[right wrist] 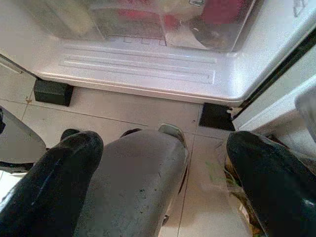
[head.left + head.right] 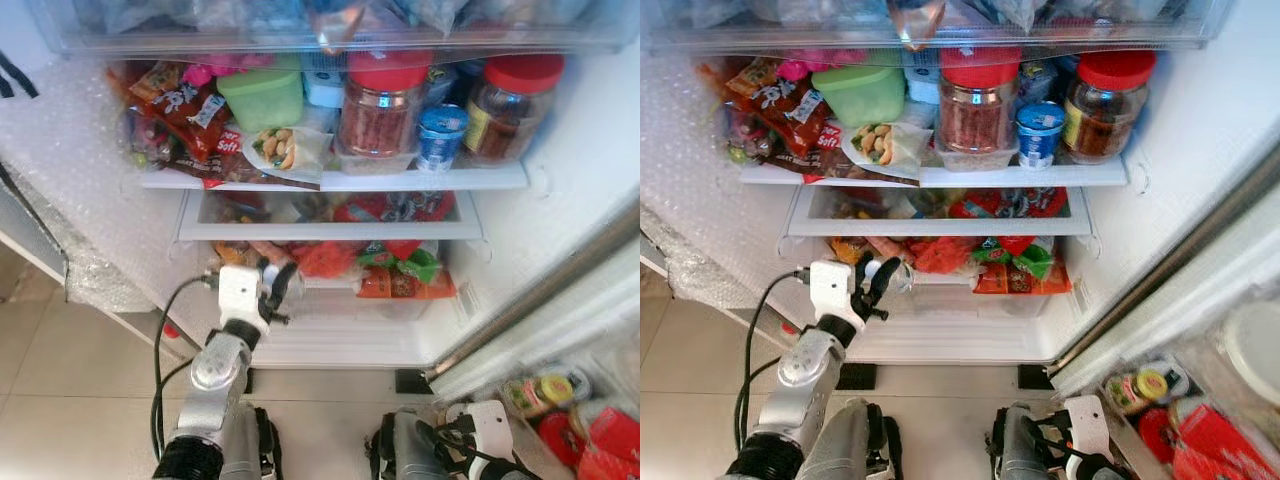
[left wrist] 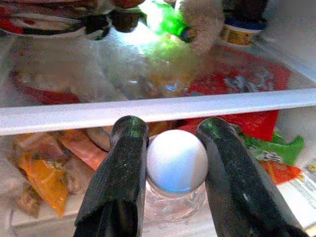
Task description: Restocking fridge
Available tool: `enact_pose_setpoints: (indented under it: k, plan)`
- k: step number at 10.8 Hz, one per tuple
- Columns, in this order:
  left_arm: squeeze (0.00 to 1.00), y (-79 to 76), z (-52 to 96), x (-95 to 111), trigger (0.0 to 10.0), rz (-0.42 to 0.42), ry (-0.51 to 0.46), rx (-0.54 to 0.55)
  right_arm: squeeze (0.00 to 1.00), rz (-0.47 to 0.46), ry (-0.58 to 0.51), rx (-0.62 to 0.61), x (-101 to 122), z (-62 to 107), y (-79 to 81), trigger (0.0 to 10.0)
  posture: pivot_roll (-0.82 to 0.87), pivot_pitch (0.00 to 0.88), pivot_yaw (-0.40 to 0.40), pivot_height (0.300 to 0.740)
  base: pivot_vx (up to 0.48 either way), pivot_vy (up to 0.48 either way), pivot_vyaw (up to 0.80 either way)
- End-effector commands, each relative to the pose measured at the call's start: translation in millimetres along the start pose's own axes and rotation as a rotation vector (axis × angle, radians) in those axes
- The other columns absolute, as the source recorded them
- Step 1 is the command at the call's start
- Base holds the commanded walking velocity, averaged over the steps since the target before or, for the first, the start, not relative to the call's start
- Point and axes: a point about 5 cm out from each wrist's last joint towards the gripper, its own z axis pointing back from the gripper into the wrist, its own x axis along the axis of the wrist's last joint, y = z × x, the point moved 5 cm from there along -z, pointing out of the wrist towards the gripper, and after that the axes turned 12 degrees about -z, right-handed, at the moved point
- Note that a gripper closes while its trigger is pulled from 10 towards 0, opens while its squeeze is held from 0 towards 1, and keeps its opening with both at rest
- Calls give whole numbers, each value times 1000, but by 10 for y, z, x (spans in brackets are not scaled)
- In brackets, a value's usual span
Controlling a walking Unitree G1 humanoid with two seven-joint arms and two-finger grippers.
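Left pincer (image 3: 173, 163) at fridge lower drawer (image 2: 330, 310) edge.
Clamped on white-capped clear jar (image 3: 177, 160), just below shelf rim (image 3: 158, 111); right pincer (image 1: 163, 182) spread wide, idle.

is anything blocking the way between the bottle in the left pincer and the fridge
Yes, partly. The left pincer holds the bottle in front of the lower drawer, whose clear front wall closes it off. The white shelf edge crosses just above the cap, and packets crowd the space behind.
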Motion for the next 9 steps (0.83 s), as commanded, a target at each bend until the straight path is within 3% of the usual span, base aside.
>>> enact_pose_setpoints:
  k: [1, 7, 9]
  plan:
    - [0, 13, -28, 83, 10000, -34, -25, -5, 0, -23, 65, -9, -212, 67, -5, 10000, -67, 233, 39, 642, 0, 0, 0]
    - [0, 43, -72, 236, 10000, -74, -76, 6, 0, -24, 71, -10, -212, 57, 1, 10000, -64, 228, 41, 642, 0, 0, 0]
    - [0, 40, -90, 312, 10000, -141, -103, -1, 0, -24, 73, -10, -213, 56, 1, 10000, -66, 228, 41, 642, 0, 0, 0]
